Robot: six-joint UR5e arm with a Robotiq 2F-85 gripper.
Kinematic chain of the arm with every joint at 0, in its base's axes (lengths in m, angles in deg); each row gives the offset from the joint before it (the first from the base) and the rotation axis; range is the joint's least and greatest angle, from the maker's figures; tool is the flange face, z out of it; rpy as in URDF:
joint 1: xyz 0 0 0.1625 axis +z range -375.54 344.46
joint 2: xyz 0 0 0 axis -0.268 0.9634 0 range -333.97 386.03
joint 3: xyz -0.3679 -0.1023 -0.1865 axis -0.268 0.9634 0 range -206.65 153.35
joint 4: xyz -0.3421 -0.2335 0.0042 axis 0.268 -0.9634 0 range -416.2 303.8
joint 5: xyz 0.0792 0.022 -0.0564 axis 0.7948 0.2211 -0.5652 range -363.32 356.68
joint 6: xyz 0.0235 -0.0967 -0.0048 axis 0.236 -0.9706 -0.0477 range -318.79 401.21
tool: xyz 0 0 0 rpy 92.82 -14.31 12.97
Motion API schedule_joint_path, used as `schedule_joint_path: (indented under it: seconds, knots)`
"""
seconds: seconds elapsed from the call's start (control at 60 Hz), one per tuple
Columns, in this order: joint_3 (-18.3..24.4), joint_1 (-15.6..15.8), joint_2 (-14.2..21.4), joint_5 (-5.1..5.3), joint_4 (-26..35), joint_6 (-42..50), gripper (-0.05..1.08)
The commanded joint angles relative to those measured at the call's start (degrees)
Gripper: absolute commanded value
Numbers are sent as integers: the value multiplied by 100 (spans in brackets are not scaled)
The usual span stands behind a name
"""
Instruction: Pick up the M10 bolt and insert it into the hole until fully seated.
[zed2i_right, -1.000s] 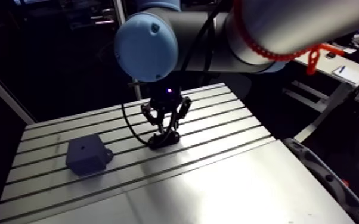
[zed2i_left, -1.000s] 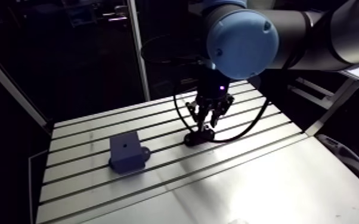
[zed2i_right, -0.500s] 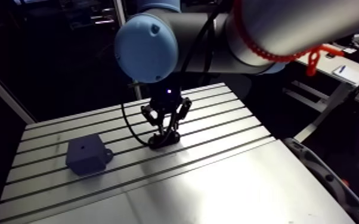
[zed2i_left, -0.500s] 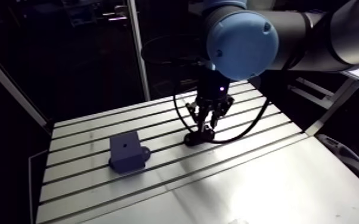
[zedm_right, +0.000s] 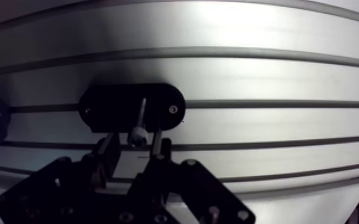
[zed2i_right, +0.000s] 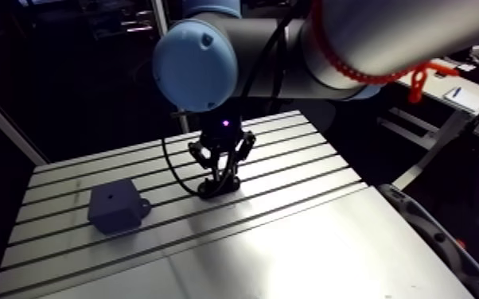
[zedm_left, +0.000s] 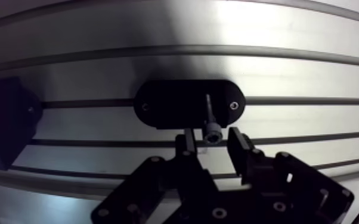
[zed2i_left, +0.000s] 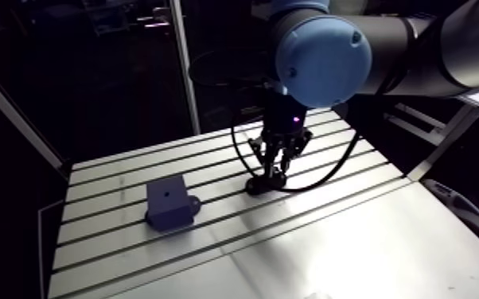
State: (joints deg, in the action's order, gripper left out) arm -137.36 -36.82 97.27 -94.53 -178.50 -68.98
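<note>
Slotted aluminium table point(zed2i_left: 314, 238), arm reaching down over its middle; two-finger black gripper point(zedm_left: 212, 142) hangs just above a flat black oval holder plate point(zedm_left: 170, 104) that lies on the table across one slot.

Small dark metal bolt with a round socket head point(zedm_left: 208, 111) stands in that plate, head uppermost, shank running down into it; the head sits between the two fingers point(zedm_left: 237, 145).

Jaws parted; a narrow gap shows on each side of the bolt head in the wrist view, so nothing is clamped.

Grey-blue block with a small hole in its top face point(zed2i_left: 169, 203) rests on the table well apart from the gripper, off to one side of the plate.
</note>
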Motion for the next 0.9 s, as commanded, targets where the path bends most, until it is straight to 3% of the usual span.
schedule_joint_path:
  seconds: [0.017, 0.683, 0.817, 0.9]
  knots:
    - [1, 0, -1, -6, 0, 1, 59]
    - [9, 60, -36, -6, -16, 45, 62]
    - [1, 70, -36, -108, -35, 88, 62]
    - [1, 70, -36, -119, -28, 89, 62]
